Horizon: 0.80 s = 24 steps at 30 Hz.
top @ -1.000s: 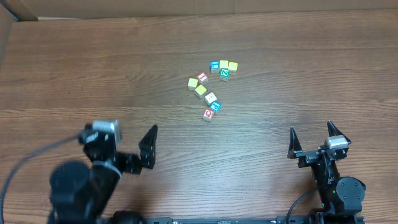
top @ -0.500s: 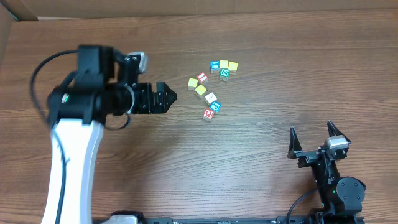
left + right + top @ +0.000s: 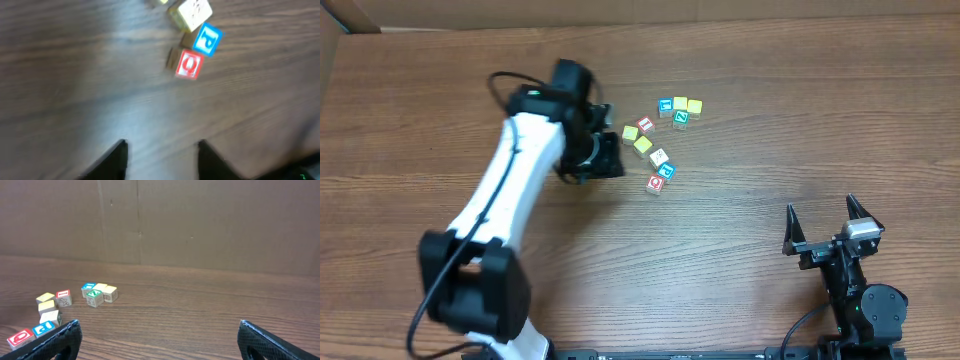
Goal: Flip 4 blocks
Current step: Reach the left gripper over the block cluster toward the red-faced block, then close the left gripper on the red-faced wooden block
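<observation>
Centre the left gripper, jaws part-spread and empty, over the red Q block; descend square, clear of the adjacent blue P block; right gripper rests spread wide.

The overhead view is bright and evenly lit, sharp across the wooden table, with only faint, soft shadows. The left wrist view is smeared by motion blur. Its wood grain streaks, a pale sheen washes the middle of the frame, and the red "Q" block and blue "P" block have soft edges. The right wrist view is clear and evenly lit.
</observation>
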### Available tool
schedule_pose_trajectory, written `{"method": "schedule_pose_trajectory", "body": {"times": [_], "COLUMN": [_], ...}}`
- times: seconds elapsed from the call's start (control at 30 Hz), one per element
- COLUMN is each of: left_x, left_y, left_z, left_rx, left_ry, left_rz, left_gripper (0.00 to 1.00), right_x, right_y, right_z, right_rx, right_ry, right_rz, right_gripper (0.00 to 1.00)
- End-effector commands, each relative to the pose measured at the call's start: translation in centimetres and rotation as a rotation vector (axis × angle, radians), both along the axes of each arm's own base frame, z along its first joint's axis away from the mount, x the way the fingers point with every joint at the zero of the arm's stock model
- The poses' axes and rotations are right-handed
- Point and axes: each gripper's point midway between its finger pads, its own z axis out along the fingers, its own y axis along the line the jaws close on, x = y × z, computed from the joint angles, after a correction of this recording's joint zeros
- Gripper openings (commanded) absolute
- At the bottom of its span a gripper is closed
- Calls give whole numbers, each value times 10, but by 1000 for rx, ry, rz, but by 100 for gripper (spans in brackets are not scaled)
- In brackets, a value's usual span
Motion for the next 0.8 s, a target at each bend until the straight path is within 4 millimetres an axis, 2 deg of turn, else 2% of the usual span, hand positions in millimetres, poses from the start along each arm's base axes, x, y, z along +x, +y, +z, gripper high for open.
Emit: {"method": "schedule_pose_trajectory", "body": {"times": [0.0,0.17,0.33,0.53,0.77], "left_x": [11,25,33,30,27], "left_y": [-17,-44,-64,-74,-69], "left_z": [-22,-47,-60,-80,-101], "left_rx": [76,120,143,198,262], "left_ry": [-29,-93,-159,-159,-129], "left_rz": [-37,-104,-202,-254,-259], "left_gripper": [50,51,54,56,51], "right_x": [1,1,1,1,1], "right_y": [0,0,0,0,0], "right_z": [-4,-4,-4,-4,-4], "right_rx": [3,3,3,3,3], "right_ry": [4,4,4,4,4], "right_rz": [-3,-3,-3,-3,-3], "right_gripper": [100,100,100,100,100]}}
